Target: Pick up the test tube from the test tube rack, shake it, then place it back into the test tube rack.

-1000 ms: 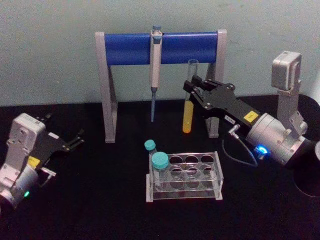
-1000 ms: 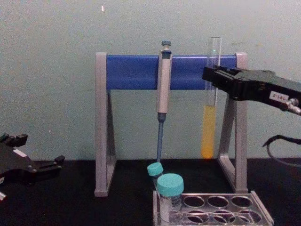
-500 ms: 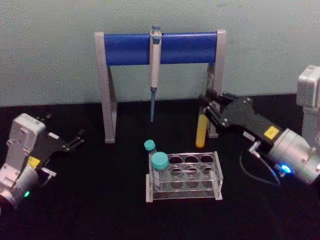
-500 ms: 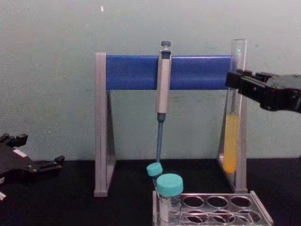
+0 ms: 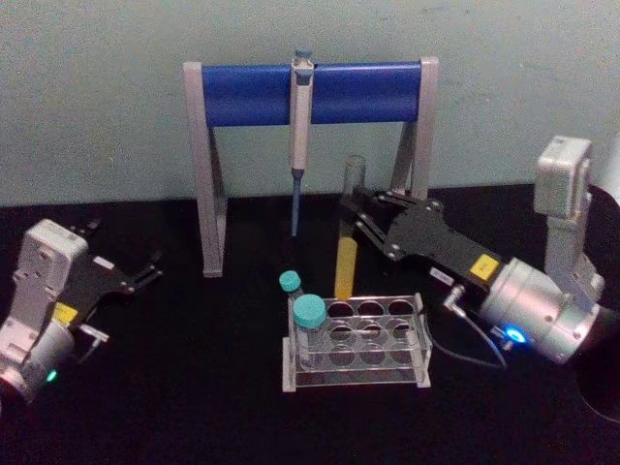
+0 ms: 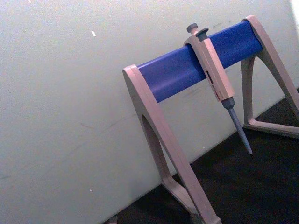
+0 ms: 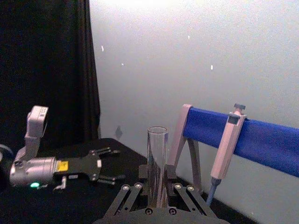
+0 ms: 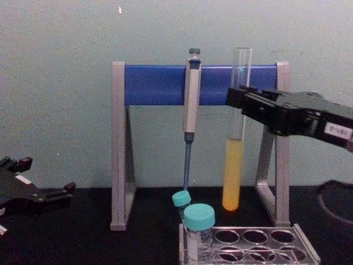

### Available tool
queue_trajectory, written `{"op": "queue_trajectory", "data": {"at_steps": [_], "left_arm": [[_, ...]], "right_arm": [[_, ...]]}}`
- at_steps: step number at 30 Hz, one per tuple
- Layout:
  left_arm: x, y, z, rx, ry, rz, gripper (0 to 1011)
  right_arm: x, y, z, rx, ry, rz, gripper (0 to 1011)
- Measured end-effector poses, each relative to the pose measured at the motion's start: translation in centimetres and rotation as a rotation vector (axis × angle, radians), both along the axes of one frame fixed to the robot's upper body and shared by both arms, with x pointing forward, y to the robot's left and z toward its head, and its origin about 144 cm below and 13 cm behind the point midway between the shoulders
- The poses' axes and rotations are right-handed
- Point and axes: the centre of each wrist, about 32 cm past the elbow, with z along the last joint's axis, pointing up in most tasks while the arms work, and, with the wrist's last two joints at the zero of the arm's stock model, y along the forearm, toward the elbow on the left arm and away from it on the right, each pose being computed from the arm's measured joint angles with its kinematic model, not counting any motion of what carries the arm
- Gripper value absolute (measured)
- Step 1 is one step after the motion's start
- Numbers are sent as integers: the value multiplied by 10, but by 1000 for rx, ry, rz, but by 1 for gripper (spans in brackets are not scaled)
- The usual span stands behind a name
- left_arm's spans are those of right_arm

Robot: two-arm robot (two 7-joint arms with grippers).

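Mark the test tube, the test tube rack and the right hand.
test tube [image 8: 233, 174]: chest view, on the yellow liquid in its lower part.
test tube rack [image 5: 378, 374]: head view, on its front wall.
right hand [image 5: 350, 217]: head view, between the fingertips clamped on the tube.

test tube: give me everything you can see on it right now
The test tube is long, slim, clear glass, round-bottomed and open at the top, with no cap. Yellow-orange liquid fills roughly its lower half; the part above is empty. It hangs nearly upright, slightly tilted, held in the air by the right gripper, whose fingers clamp it above the liquid line. Its bottom hangs clear above the rack, in none of the holes. Nothing else touches it.
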Motion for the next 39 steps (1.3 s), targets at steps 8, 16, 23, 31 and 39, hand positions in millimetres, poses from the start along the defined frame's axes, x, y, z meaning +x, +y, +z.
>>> {"op": "queue_trajectory", "data": {"at_steps": [8, 16, 23, 31, 39], "left_arm": [[0, 0, 0, 0, 0, 0, 1001], [0, 0, 0, 0, 0, 0, 1001], [0, 0, 0, 0, 0, 0, 1001], [0, 0, 0, 0, 0, 0, 1001], [0, 0, 0, 0, 0, 0, 1001]], "right_arm": [[22, 8, 7, -5, -24, -37, 218], [30, 1, 8, -13, -25, -102, 218], [31, -2, 7, -19, -18, -119, 218], [25, -11, 7, -31, -18, -133, 218], [0, -26, 6, -46, -15, -125, 218]]}}
